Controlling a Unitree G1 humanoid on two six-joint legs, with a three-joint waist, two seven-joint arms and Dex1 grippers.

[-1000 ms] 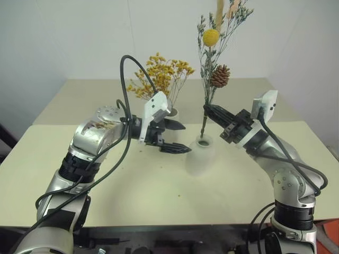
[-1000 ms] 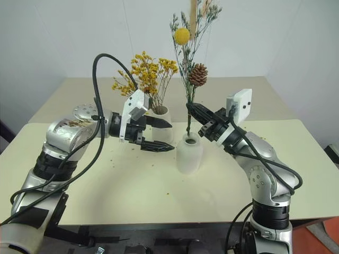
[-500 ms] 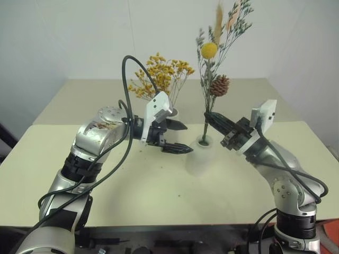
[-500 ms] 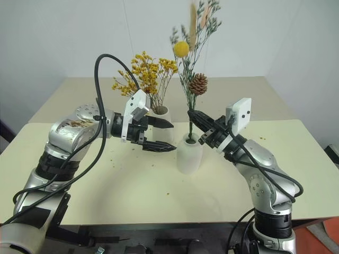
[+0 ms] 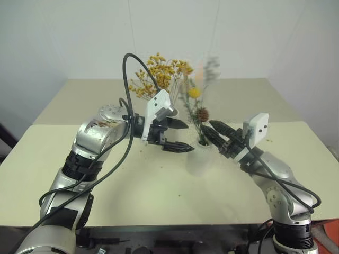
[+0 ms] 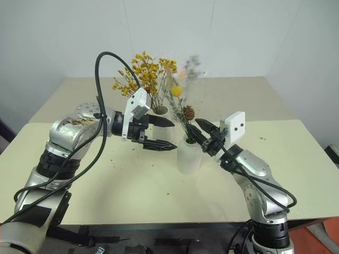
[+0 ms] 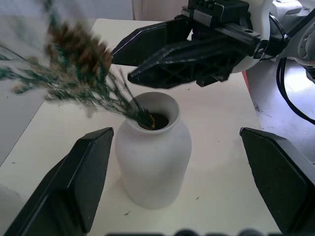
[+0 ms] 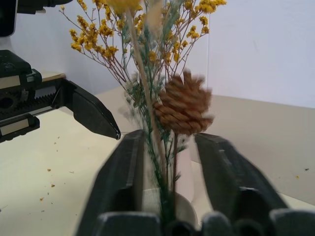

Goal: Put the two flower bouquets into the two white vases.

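We see the sprig (image 5: 197, 108), yellow ball bloom and brown cone head blurred, standing with its stems in the narrow mouth of the round vase (image 5: 200, 157) near the middle of the pale worktop (image 5: 159, 196); it leans toward the robot's left. The right claw (image 5: 214, 134) sits just beside the vase mouth on the right, fingers (image 8: 224, 172) apart with the stems standing just beyond their tips; in the right wrist view the stems show through the gap and we cannot tell if either finger touches them. Left claw (image 5: 181, 136) hovers just left of the round vase, clear of it, fingers (image 7: 83, 177) spread wide and nothing in them; in the left wrist view the vase (image 7: 152, 152) stands between those two fingers with a gap on each side, and the right claw (image 7: 147, 56) shows across from it above the vase mouth. The bushy yellow spray (image 5: 161, 74) stands in the cylinder vase (image 6: 161, 112) behind the left claw, farther back on the worktop, the vase partly hidden by the left claw and its white camera block (image 5: 159, 106). Small yellow crumbs (image 6: 114, 153) lie scattered on the worktop near the vases. Plain white wall (image 5: 63, 37) behind.
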